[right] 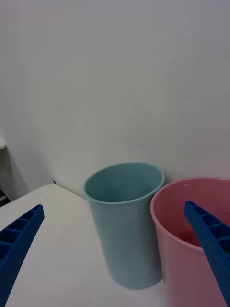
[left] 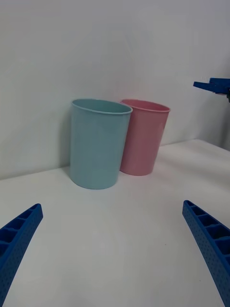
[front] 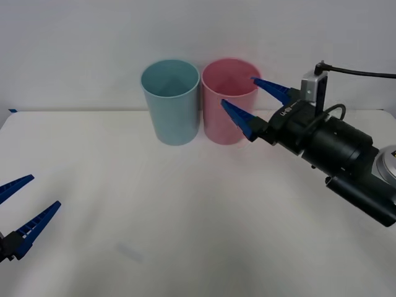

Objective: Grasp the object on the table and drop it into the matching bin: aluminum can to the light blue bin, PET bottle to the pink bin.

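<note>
The light blue bin (front: 170, 102) (right: 124, 230) (left: 98, 144) and the pink bin (front: 213, 124) (right: 177, 249) (left: 143, 139) stand upright side by side at the back of the white table (front: 185, 216), light blue on the left. My right gripper (front: 238, 91) (right: 113, 206) hangs open and empty in the air, just in front of the pink bin's upper rim. My left gripper (front: 44, 190) (left: 112, 204) is open and empty high over the table's near left part. The object, can or bottle, is out of view.
A plain white wall rises directly behind the bins at the table's back edge. Both blue fingers of the right gripper (left: 213, 85) show in the left wrist view. Bare tabletop stretches between the bins and the near edge.
</note>
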Action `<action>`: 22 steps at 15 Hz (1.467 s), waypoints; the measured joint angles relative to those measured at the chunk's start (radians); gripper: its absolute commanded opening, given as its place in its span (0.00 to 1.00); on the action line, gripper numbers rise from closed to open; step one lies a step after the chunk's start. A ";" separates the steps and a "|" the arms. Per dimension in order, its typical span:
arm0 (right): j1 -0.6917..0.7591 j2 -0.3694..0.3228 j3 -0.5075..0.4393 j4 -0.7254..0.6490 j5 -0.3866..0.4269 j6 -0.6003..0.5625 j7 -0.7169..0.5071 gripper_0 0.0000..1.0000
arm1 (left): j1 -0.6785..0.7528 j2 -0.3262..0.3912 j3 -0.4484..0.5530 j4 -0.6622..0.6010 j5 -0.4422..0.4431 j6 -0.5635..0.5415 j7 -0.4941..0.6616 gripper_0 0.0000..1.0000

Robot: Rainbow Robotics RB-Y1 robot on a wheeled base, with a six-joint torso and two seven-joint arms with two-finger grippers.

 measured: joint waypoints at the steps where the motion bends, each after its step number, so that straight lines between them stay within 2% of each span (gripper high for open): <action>1: 0.038 -0.004 -0.035 -0.002 -0.013 -0.046 0.041 1.00 | 0.000 0.000 0.000 0.000 0.000 0.000 0.000 1.00; 7: 0.247 -0.020 -0.216 -0.003 -0.050 -0.252 0.215 1.00 | 0.000 0.000 0.000 0.000 0.000 0.000 0.000 1.00; 11: 0.401 -0.021 -0.309 -0.003 -0.073 -0.309 0.357 1.00 | 0.000 0.000 0.000 0.000 0.000 0.000 0.000 1.00; 14: 0.510 -0.015 -0.390 -0.002 -0.083 -0.378 0.393 1.00 | 0.000 0.000 0.000 0.000 0.000 0.000 0.000 1.00; 19: 0.658 0.060 -0.542 -0.002 -0.071 -0.519 0.388 1.00 | 0.000 0.000 0.000 0.000 0.000 0.000 0.000 1.00; 22: 0.692 0.148 -0.642 -0.002 -0.010 -0.616 0.372 1.00 | 0.000 0.000 0.000 0.000 0.000 0.000 0.000 1.00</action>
